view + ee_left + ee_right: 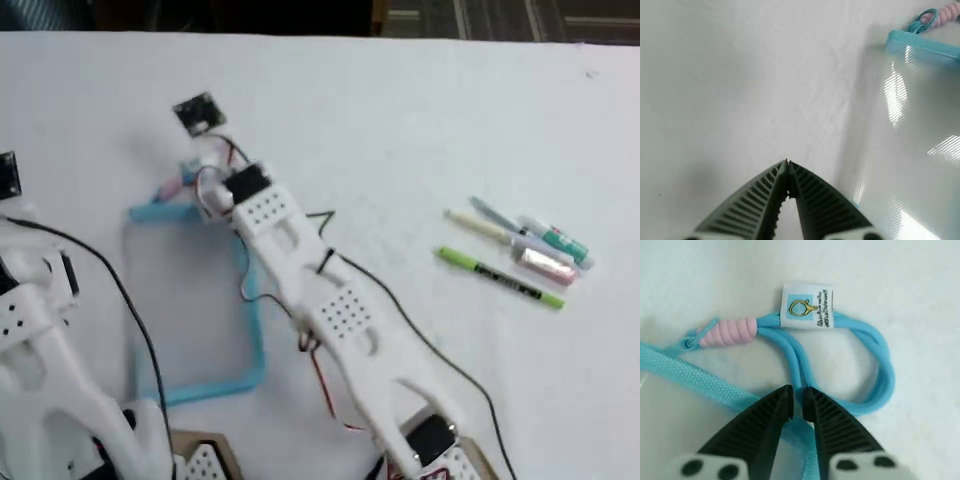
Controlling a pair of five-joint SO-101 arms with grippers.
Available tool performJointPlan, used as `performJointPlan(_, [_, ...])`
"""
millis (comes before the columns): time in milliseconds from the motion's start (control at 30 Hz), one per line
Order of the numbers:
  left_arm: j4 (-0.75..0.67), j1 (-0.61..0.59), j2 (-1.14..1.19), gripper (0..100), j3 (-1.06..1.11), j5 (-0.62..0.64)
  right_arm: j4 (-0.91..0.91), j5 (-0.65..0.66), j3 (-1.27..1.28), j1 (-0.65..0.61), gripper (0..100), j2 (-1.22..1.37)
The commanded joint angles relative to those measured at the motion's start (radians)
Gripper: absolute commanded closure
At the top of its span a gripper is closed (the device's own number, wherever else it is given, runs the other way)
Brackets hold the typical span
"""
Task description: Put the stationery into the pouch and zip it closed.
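Note:
The clear pouch (190, 300) with a blue zipper edge (256, 330) lies flat at the table's front left. Its blue cord loop (875, 365) with a pink bead (727, 332) and a white tag (807, 306) lies at the pouch's far corner. My right gripper (800, 396) is down at that corner (197, 190), its black fingers shut on the cord's strands. My left gripper (788, 165) hangs shut and empty over bare table beside the pouch's edge (920, 44). The stationery lies at the right: a green pen (498, 277), a cream pen (478, 226), a teal marker (556, 240) and a pink piece (545, 264).
The left arm (40, 340) stands at the front left edge. The right arm (330, 300) stretches diagonally over the pouch's right side, with its cables (450, 375) trailing along it. Open white table lies between the pouch and the pens.

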Motion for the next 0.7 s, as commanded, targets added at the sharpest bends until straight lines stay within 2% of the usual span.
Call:
performJointPlan(0, [-0.009, -0.005, -0.025, 98, -0.006, -0.006, 0.059, 0.020, -0.061, -0.010, 98.8, -0.015])
performJointPlan(133, [-0.009, -0.005, -0.025, 98, -0.006, -0.006, 0.148, 0.020, -0.180, -0.005, 98.3, -0.045])
performJointPlan(667, [-0.006, -0.005, -0.027, 98, -0.011, -0.008, 0.302, 0.018, -0.173, 0.051, 98.2, -0.421])
